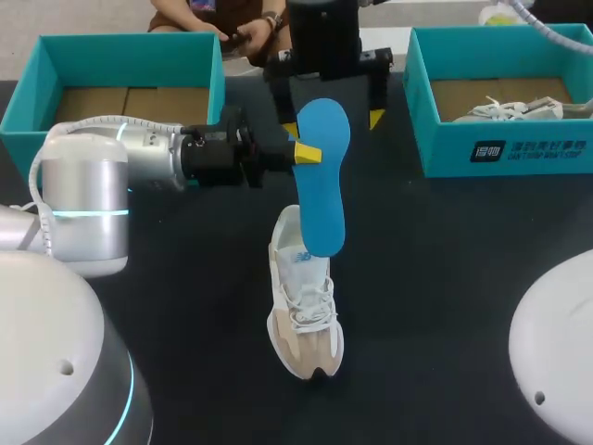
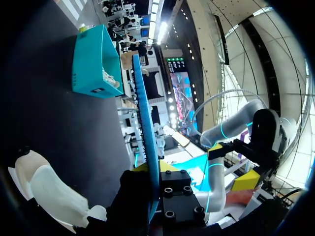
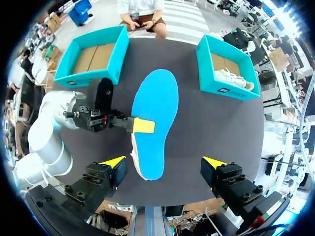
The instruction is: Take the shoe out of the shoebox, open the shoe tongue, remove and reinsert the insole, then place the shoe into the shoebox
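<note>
1. Your left gripper (image 1: 301, 153) comes in from 9 o'clock in the head view and is closed on the blue insole (image 1: 322, 176). Its yellow fingertips (image 1: 307, 153) pinch the insole's edge near the wider end.
2. In the left wrist view, the insole (image 2: 145, 128) is seen edge-on. It runs straight ahead from between the fingers of the left gripper (image 2: 153, 169).
3. The insole hangs in the air with the wide end towards 12 o'clock and the narrow end towards 6 o'clock. The narrow end lies over the heel opening of the shoe (image 1: 304, 306). You cannot tell from these views whether it touches the shoe.
4. The shoe is white and beige and stands on its sole on the dark table (image 1: 445, 278), near the middle. Its toe points to 6 o'clock, towards the robot, and it is outside both boxes.
5. Your right gripper (image 3: 164, 162) is above the insole and looks down on it. Its fingers stand wide apart and hold nothing.
6. In the right wrist view, the insole (image 3: 152, 128) lies between the two yellow tips but well below them.
7. The left shoebox (image 1: 120, 56) is teal and sits at 10 o'clock from the shoe. You see only its brown cardboard floor inside.
8. The right shoebox (image 1: 500, 148) is also teal and sits at 2 o'clock from the shoe. A second shoe (image 1: 510, 109), pale in colour, lies inside it.
</note>
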Robot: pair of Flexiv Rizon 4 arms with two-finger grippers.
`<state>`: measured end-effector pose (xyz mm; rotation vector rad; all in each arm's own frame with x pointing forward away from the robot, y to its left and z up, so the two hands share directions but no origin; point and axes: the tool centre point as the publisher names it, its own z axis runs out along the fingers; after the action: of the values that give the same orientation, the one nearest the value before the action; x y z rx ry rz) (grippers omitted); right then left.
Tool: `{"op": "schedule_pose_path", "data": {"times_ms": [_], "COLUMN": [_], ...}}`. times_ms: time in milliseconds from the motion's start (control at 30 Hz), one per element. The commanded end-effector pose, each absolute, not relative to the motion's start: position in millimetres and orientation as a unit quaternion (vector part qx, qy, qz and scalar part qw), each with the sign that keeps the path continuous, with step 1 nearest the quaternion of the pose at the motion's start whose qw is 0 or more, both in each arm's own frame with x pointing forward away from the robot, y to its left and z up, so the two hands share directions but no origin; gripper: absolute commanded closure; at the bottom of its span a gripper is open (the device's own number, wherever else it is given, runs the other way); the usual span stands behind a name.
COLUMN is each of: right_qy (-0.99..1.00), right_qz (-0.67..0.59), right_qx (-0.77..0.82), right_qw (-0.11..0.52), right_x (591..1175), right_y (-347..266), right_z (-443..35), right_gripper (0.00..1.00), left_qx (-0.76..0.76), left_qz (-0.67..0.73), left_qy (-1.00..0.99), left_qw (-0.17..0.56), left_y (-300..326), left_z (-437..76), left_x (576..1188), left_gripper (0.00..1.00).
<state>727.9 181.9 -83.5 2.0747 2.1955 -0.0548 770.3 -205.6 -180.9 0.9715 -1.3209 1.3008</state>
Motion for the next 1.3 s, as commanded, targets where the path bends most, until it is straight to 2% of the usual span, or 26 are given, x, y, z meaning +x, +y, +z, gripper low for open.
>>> {"op": "schedule_pose_path", "data": {"times_ms": [33, 900, 1133, 1300], "right_qy": [0.725, 0.738, 0.748, 0.738], "right_qz": [-0.011, -0.019, 0.040, 0.148], "right_qx": [0.686, 0.673, 0.662, 0.657], "right_qw": [0.057, 0.037, 0.022, -0.028], "right_x": [726.8, 724.8, 724.2, 723.1], "right_y": [180.2, 185.1, 155.2, 137.5], "right_z": [-83.9, -88.0, -83.2, -82.1], "right_gripper": [0.00, 0.00, 0.00, 0.00], "left_qx": [0.402, 0.402, 0.402, 0.402], "left_qz": [0.537, 0.537, 0.537, 0.537], "left_qy": [-0.547, -0.547, -0.547, -0.547], "left_qw": [0.500, 0.500, 0.500, 0.500], "left_y": [-205.2, -205.2, -205.2, -205.2], "left_z": [-180.9, -180.9, -180.9, -180.9], "left_x": [769.6, 769.6, 769.6, 769.6], "left_gripper": [1.00, 1.00, 1.00, 1.00]}}
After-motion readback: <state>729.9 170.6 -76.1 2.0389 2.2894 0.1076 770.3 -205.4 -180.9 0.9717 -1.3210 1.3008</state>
